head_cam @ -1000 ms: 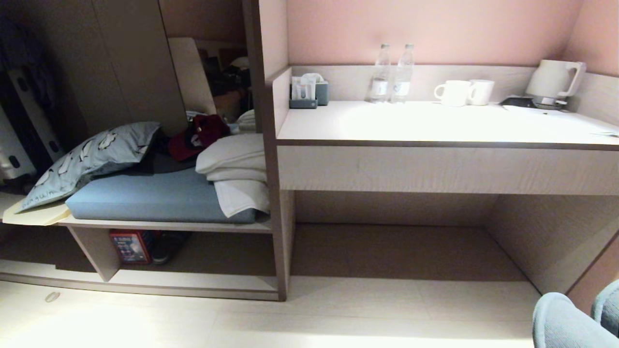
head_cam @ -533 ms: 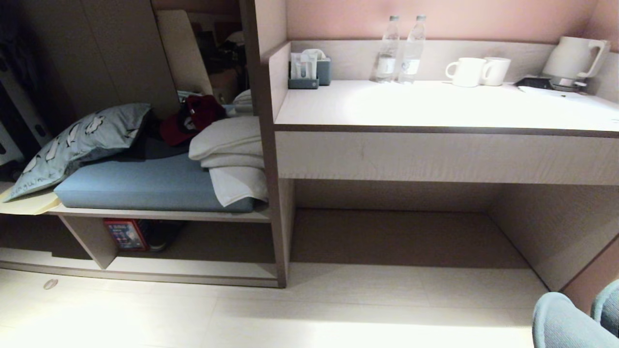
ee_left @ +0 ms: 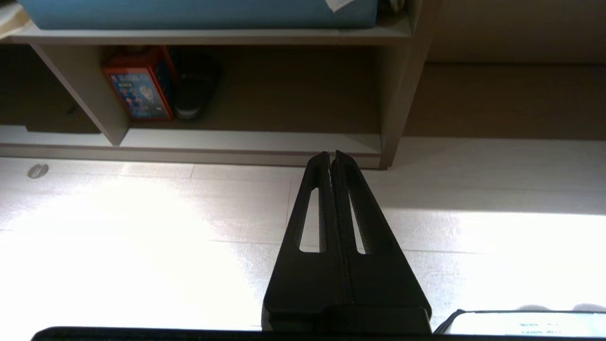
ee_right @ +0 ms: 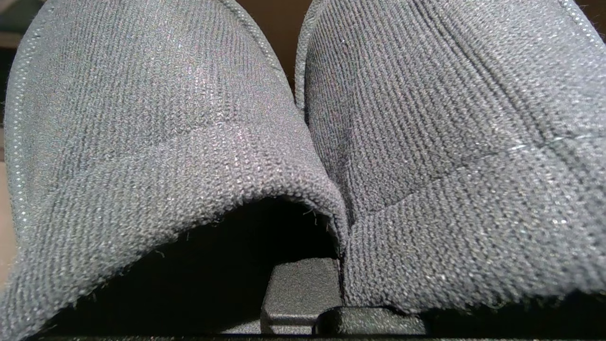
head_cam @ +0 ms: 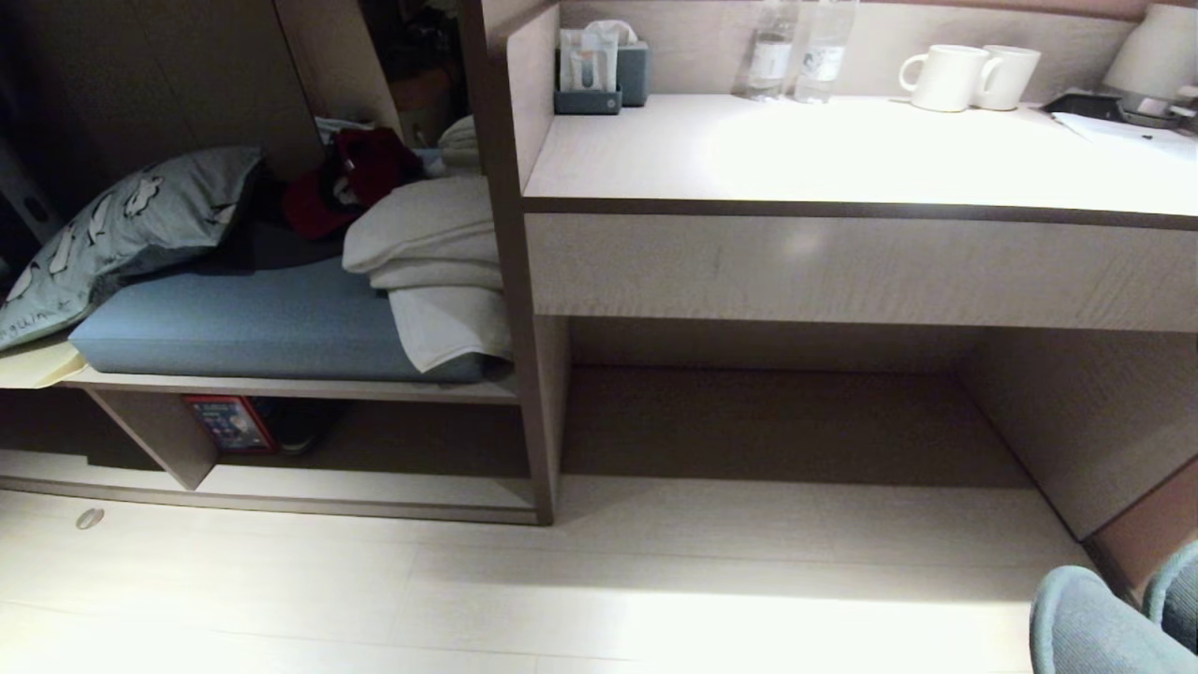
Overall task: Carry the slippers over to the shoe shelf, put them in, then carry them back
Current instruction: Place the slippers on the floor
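Note:
The slippers [ee_right: 199, 118], a pair in dark blue-grey knit, fill the right wrist view side by side, toes pointing away. My right gripper [ee_right: 340, 284] is shut on their inner edges where the two meet, and only one finger [ee_right: 298, 289] shows beneath the fabric. In the head view the slippers [head_cam: 1095, 622] poke in at the bottom right corner. The shoe shelf [head_cam: 374, 487] is the low open compartment at the lower left, under the blue cushion, also seen as the shoe shelf [ee_left: 246, 142] ahead of my left gripper [ee_left: 331, 155], which is shut, holds nothing and hangs over the pale floor.
A red box [head_cam: 229, 423] and a black shoe [head_cam: 299, 432] stand in the shelf beside its divider [head_cam: 159, 440]. Right of the shelf is a wide desk recess [head_cam: 777, 421]. The desk top [head_cam: 842, 150] carries cups, bottles and a kettle. Pillows and towels lie on the bench cushion [head_cam: 253, 328].
The whole head view has shifted upward in the picture as the camera tipped down, showing more floor. Nothing in the room moved.

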